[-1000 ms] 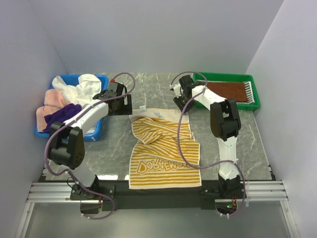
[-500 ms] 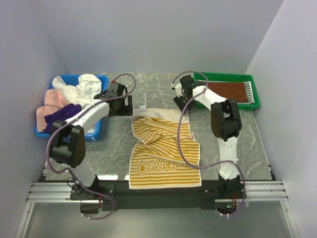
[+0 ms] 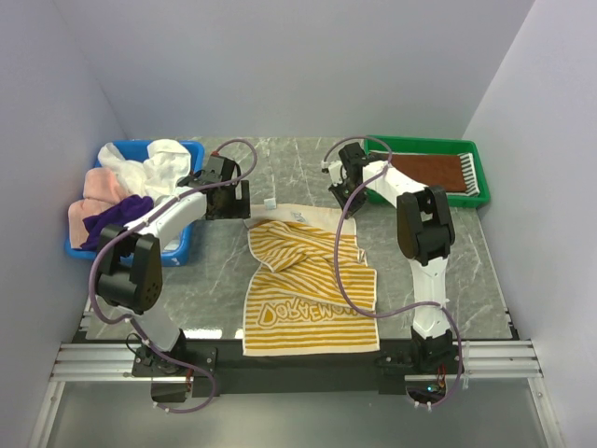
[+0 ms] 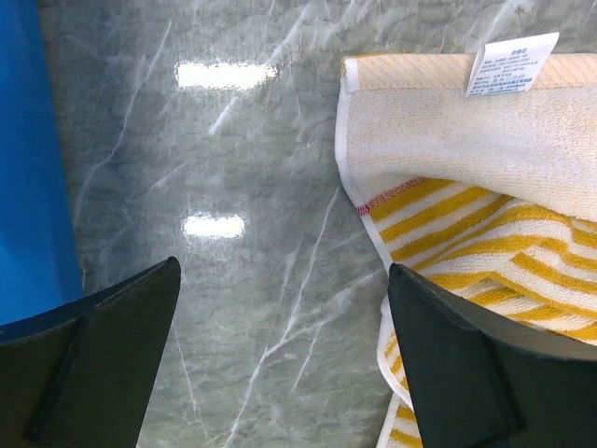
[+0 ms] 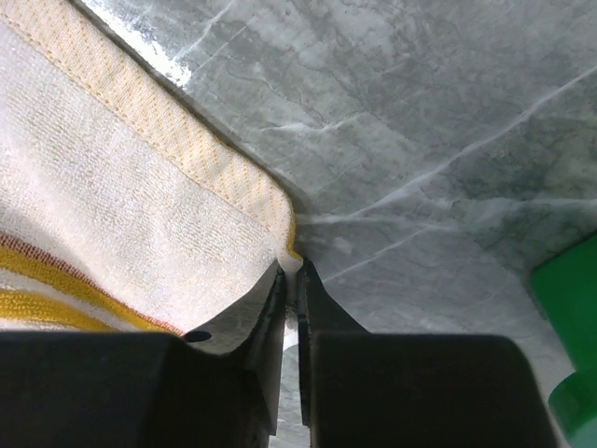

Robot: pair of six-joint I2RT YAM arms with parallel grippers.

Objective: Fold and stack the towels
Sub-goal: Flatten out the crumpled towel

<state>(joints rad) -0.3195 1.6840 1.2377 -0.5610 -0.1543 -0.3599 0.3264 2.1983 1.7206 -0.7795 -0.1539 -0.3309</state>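
The towel [image 3: 303, 280] is lying rumpled mid-bench [image 3: 215, 271]. The right gripper [image 5: 291, 271] is pinching narrowly on just the tip of its far right corner. The left gripper [image 4: 282, 271] is hanging wide beside the far left corner, likely needing a deeper bite there.

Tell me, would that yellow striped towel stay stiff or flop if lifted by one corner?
Probably flops: the yellow striped towel lies rumpled and folded over itself. Likely light for its size, looking like thin terry cloth.
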